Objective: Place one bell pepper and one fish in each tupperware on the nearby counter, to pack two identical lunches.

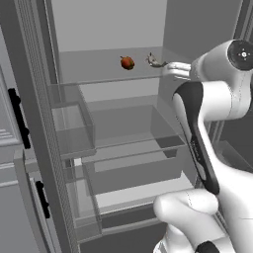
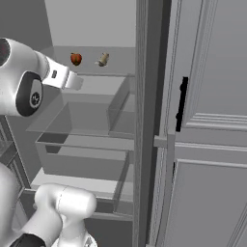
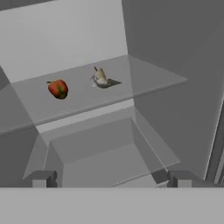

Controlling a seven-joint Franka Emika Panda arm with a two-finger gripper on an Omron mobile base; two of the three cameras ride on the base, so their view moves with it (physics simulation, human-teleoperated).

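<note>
A red bell pepper lies on the top glass shelf of the open fridge. A small tan fish lies on the same shelf, a short way to the pepper's right. My gripper is open and holds nothing. It hangs in front of the shelf, about level with it and well short of both items. In the left base view the hand sits just right of the fish. The tupperware and the counter are out of view.
Under the glass shelf are clear fridge drawers. The fridge's grey side wall stands on the left. On the right is a grey cabinet front with a black handle.
</note>
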